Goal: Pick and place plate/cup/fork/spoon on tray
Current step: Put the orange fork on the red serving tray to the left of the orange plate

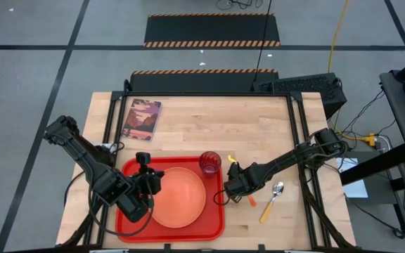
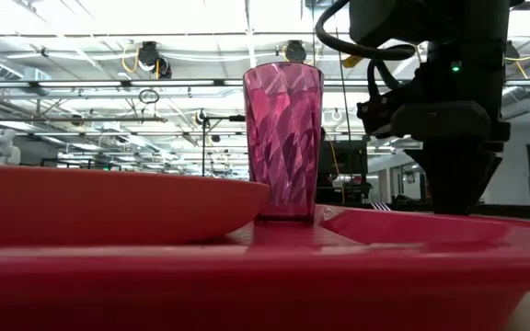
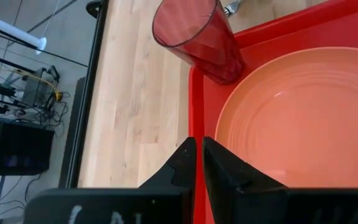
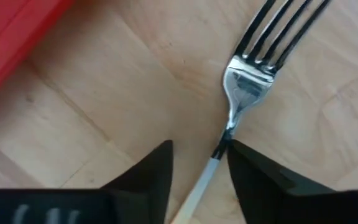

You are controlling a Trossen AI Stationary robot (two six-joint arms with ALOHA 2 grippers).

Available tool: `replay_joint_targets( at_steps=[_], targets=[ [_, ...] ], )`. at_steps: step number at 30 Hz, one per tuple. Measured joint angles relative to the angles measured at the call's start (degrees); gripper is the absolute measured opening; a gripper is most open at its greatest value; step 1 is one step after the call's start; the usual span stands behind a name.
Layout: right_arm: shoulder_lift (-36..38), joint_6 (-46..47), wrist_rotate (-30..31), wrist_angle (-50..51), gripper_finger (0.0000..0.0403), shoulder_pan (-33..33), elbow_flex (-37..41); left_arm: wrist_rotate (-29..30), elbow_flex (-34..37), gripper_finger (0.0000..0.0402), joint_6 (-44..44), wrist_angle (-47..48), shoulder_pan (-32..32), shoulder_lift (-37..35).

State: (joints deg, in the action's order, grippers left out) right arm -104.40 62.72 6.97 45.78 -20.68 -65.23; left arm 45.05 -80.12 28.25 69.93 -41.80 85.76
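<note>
wooden tabletop [image 4: 104,118] fills the right wrist view: right gripper [image 4: 199,163], fingers spread, straddles the silver-tined orange-handled fork [image 4: 247,81], hidden from above; left gripper [image 3: 197,163] pressed together.

My high camera looks straight down on the whole bench [image 1: 209,112], both arms in frame. My low camera sits at bench height right against the tray [image 2: 265,276], facing level into the room, the cup [image 2: 283,138] near 12 o'clock. My left wrist camera looks closely down on that cup [image 3: 197,37] and the plate [image 3: 303,118]; my right wrist camera hangs very close over the fork [image 4: 253,74].
</note>
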Motion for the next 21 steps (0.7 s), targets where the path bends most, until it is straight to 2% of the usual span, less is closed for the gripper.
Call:
replay_joint_targets(
  at_steps=[10,16,21],
  targets=[
    [0.0,0.0,0.3,0.5,0.0014,0.1,0.0,0.0,0.0,0.0031,0.1,-0.2,0.0,0.0],
    [3.0,2.3,0.8,2.2,0.0010,0.1,0.3,0.0,0.0,0.0031,0.1,-0.3,0.0,0.0],
    [8.0,3.2,5.5,3.5,0.0003,-1.2,0.3,0.0,0.0,0.0031,0.1,-0.7,0.0,0.0]
  ],
)
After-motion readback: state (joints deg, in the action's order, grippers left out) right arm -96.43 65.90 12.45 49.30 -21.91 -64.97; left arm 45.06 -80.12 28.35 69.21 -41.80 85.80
